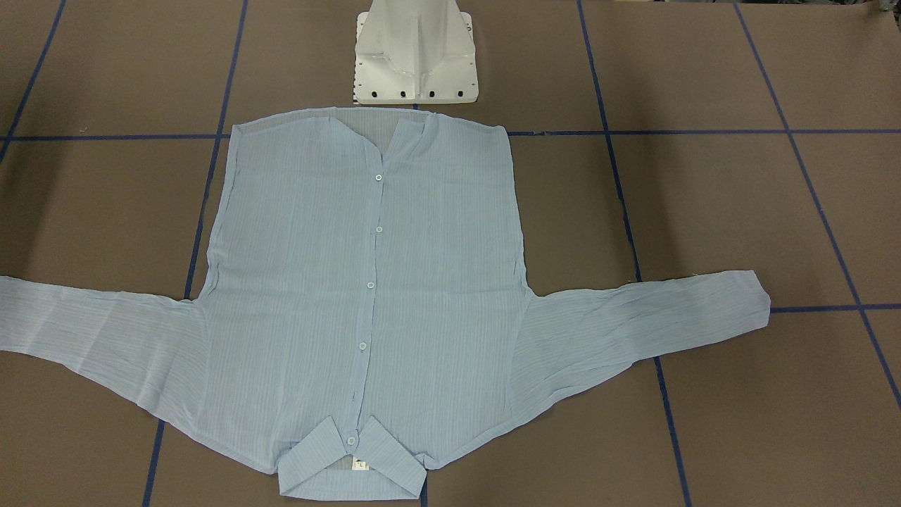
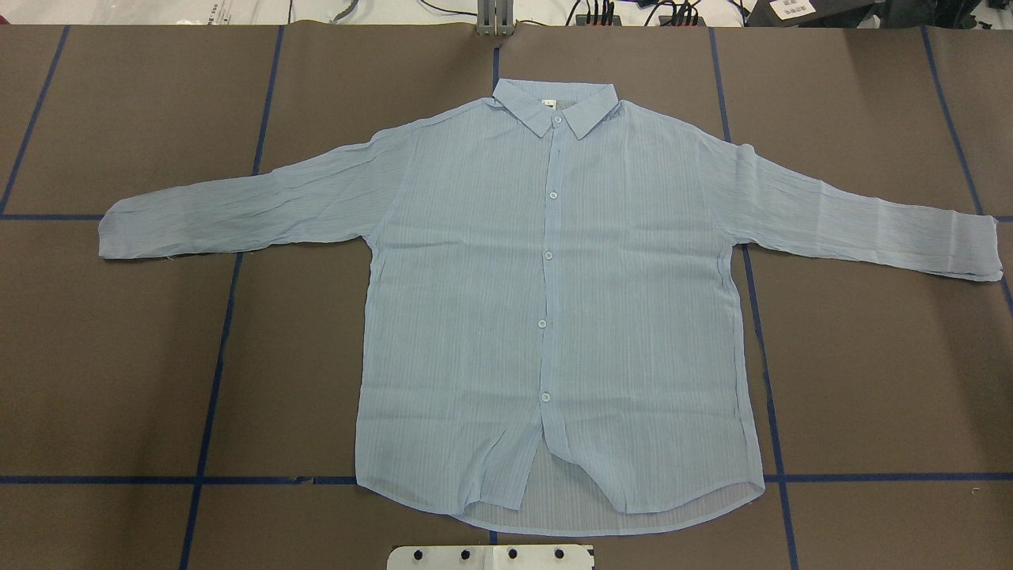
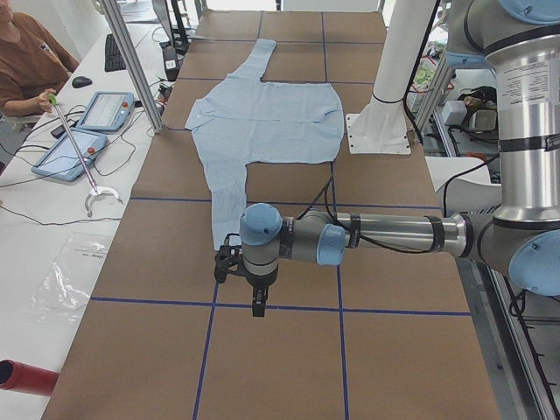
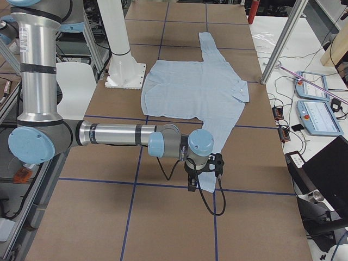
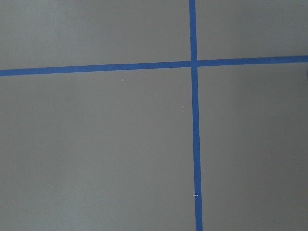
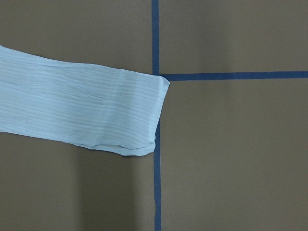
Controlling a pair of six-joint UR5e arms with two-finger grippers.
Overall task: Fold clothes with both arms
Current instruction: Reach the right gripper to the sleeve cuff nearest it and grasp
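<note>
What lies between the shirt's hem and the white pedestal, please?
Only a narrow strip of bare table, crossed by one blue tape line, separates the shirt from the pedestal; the overhead view shows it best.

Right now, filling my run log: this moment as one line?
shirt: flat, unfolded | left hand: over bare table, state unclear | right hand: near sleeve cuff, state unclear
</note>
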